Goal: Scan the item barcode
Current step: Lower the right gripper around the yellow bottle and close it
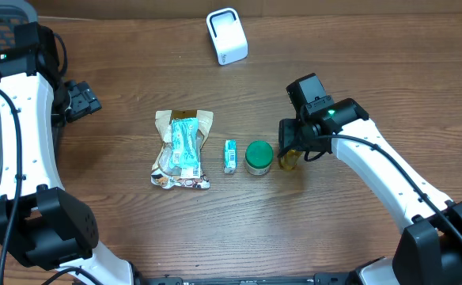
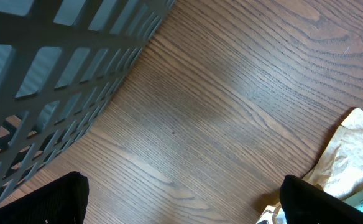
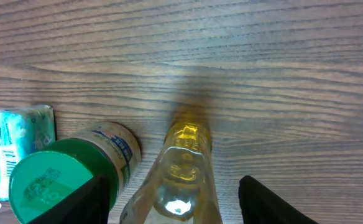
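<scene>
Wooden table [image 1: 357, 71]: the right gripper [image 3: 174, 182] is partly open astride a clear, yellow-tinted bottle [image 3: 184, 155], one finger on each side with a gap at both, so nothing is gripped. The bottle sits just beside a green-lidded jar [image 1: 259, 157], in a row with a teal pack [image 1: 230, 156] and a snack bag [image 1: 182, 149], and the white scanner [image 1: 226, 36] is well apart at the far side. The left gripper [image 2: 181, 180] is spread wide and holds nothing, near a grey basket [image 2: 45, 93].
</scene>
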`<state>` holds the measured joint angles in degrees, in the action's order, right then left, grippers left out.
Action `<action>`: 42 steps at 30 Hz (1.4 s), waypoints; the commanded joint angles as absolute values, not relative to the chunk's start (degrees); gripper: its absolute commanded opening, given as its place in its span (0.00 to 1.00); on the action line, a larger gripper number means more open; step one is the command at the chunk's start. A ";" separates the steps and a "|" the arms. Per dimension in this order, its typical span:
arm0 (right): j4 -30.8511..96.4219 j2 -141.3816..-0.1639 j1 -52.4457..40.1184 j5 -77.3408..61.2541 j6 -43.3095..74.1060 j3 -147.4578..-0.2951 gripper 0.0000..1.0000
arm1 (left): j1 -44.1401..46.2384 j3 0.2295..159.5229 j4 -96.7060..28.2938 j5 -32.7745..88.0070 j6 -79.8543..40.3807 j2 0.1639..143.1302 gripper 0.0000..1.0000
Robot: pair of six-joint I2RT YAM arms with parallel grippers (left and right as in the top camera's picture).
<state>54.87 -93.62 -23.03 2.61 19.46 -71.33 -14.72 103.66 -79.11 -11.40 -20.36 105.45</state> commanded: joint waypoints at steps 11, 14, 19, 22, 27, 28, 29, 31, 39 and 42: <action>54.52 -93.58 -24.49 4.05 22.17 -71.09 0.72 | -14.98 104.66 -79.05 -12.19 -19.29 106.02 1.00; 54.94 -93.58 -24.49 4.62 24.29 -71.09 0.72 | -14.98 104.66 -79.05 -12.19 -19.27 106.02 1.00; 55.66 -93.58 -24.49 6.76 25.52 -71.09 0.73 | -14.98 104.66 -79.05 -12.19 -19.29 106.02 1.00; 55.99 -93.56 -24.49 9.54 25.52 -71.46 0.83 | -14.98 104.66 -79.05 -12.19 -19.27 106.02 1.00; 59.57 -93.56 -24.49 9.98 25.54 -76.05 0.93 | -14.98 104.66 -79.05 -12.19 -19.27 106.02 1.00; 60.36 -93.56 -24.49 9.98 25.54 -76.93 0.95 | -14.98 104.66 -79.05 -12.19 -19.29 106.02 0.99; 61.30 -93.56 -24.49 9.85 25.54 -77.78 0.96 | -14.98 104.66 -79.05 -12.19 -19.27 106.02 0.99; 62.39 -93.56 -24.49 9.56 25.52 -78.19 1.00 | -14.98 104.66 -79.05 -12.19 -19.27 106.00 0.99; 61.47 -93.56 -24.40 8.14 25.10 -78.13 0.96 | -14.98 104.66 -79.05 -12.19 -19.29 106.02 1.00; 62.57 -93.56 -24.56 7.14 25.67 -78.00 0.76 | -14.98 104.66 -79.05 -12.19 -19.29 106.02 1.00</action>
<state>62.04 -93.71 -24.36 7.94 25.36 -76.93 -14.72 103.66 -79.11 -11.40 -20.36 105.45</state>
